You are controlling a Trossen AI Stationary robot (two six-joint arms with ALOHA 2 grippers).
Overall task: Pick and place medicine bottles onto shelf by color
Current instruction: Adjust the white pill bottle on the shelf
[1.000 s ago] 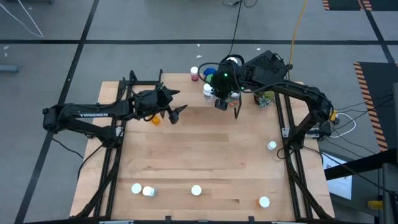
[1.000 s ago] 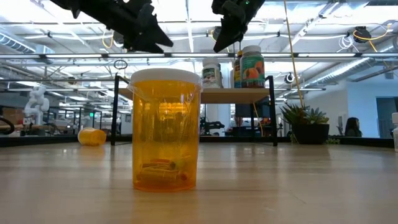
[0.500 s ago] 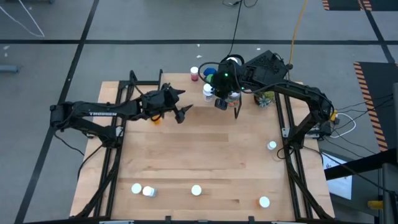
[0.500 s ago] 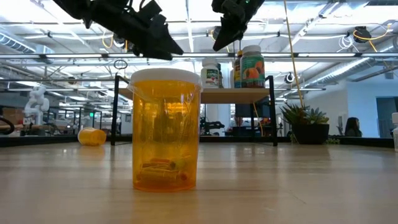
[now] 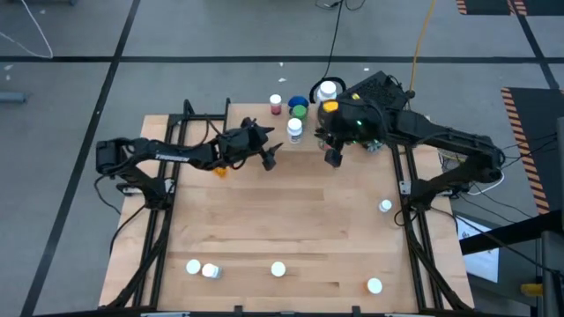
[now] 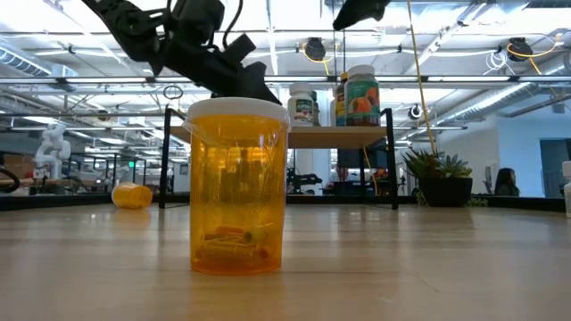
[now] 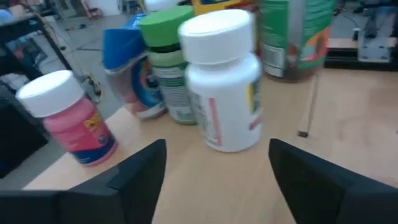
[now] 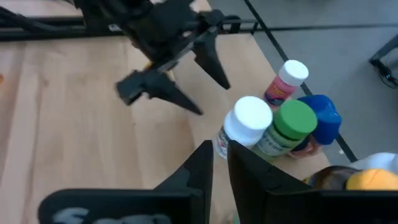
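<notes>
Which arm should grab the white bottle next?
Probably the left. Its gripper has open fingers pointing at the white bottle just ahead, seen between them in the left wrist view. The right gripper has nearly closed fingers and sits off to the side.

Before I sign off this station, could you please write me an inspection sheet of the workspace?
Surface: light-wood table, middle bare.
Job's things: bottles on the shelf; white bottle, green-capped bottle, blue bottle and pink bottle stand together; orange bottle upright near the front edge; another orange bottle on its side.
Clutter: potted plant.
Grippers: left gripper open, facing the white bottle; right gripper shut, empty, beside the shelf.
Cables: yellow cable hanging down behind the table.
Surroundings: a seated person far behind.
</notes>
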